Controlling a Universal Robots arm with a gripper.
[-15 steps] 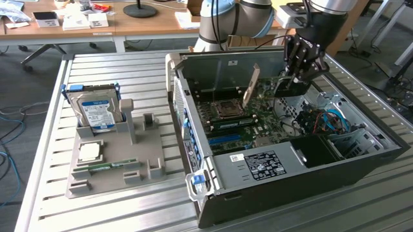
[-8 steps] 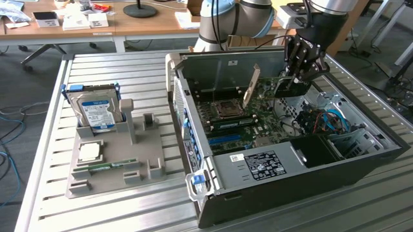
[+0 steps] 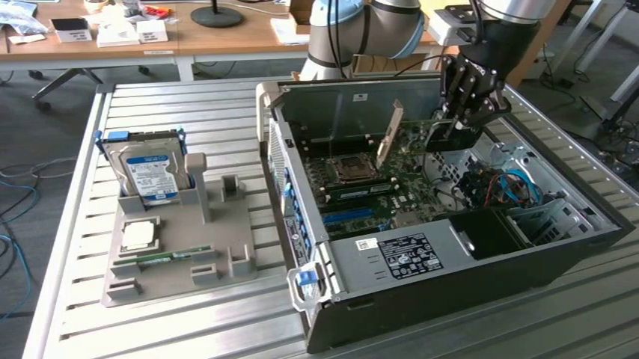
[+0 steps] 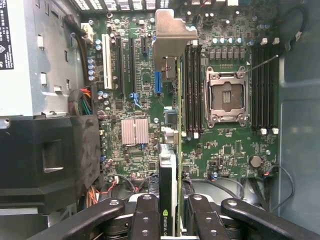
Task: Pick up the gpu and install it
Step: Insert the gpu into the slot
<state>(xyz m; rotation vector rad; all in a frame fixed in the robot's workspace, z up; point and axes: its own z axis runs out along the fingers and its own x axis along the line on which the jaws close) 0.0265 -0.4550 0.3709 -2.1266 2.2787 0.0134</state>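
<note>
Gripper [image 4: 172, 216], black and jointed, clamps the thin flat gpu [image 4: 167, 175] edge-on above the green component-studded motherboard [image 4: 135, 95]

The arm [image 3: 504, 37] hangs from one o'clock in the exterior view, gripper [image 3: 456, 133] pointing toward six, fingers [image 4: 145, 220] clamped on the gpu [image 4: 168, 170].

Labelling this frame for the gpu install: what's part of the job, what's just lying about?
Job: gpu, gripped in the pincer; motherboard; open computer case.
Lying about: hard drive, memory stick, processor chip, grey holder tray.
</note>
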